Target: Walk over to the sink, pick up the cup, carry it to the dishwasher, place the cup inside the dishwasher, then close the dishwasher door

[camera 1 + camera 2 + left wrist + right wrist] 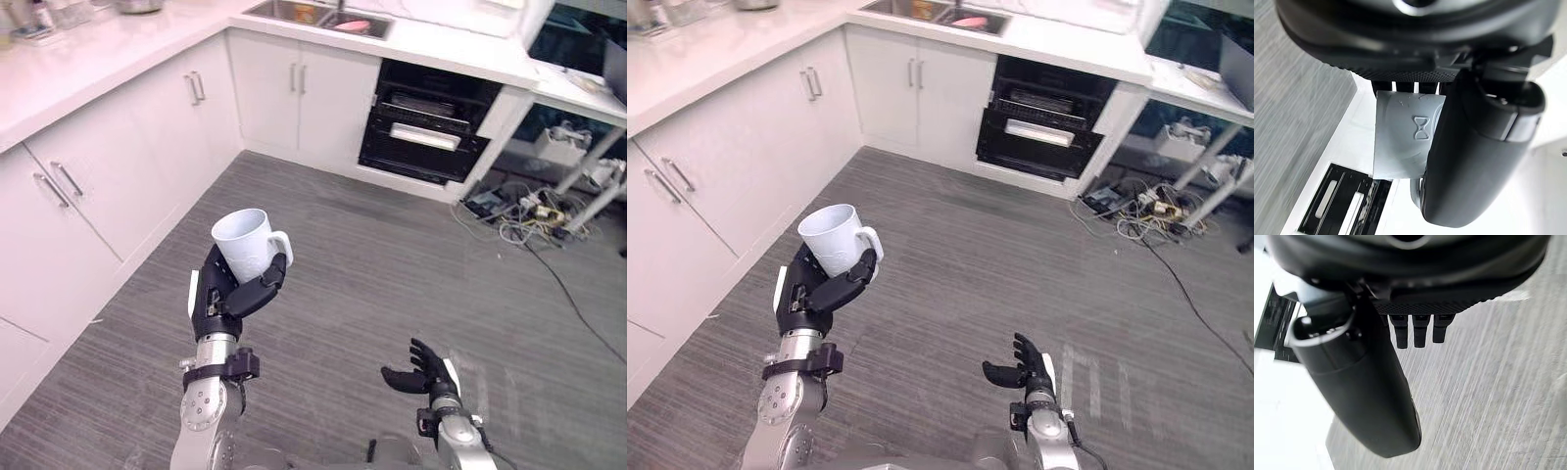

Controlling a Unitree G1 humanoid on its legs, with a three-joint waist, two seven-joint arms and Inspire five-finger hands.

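floor (392, 255): open up to dishwasher (426, 132) | cables (517, 213): right of it | cabinets (118, 166): along left

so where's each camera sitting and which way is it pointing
Left eye view: on the head, looking down at the floor and dishwasher; left hand gripping the cup, right hand open.
Right eye view: beside it, sharing that whole scene.
Left wrist view: on the left wrist, along the hand at the cup, shared with the eye views.
Right wrist view: on the right wrist, along the empty hand at the floor.
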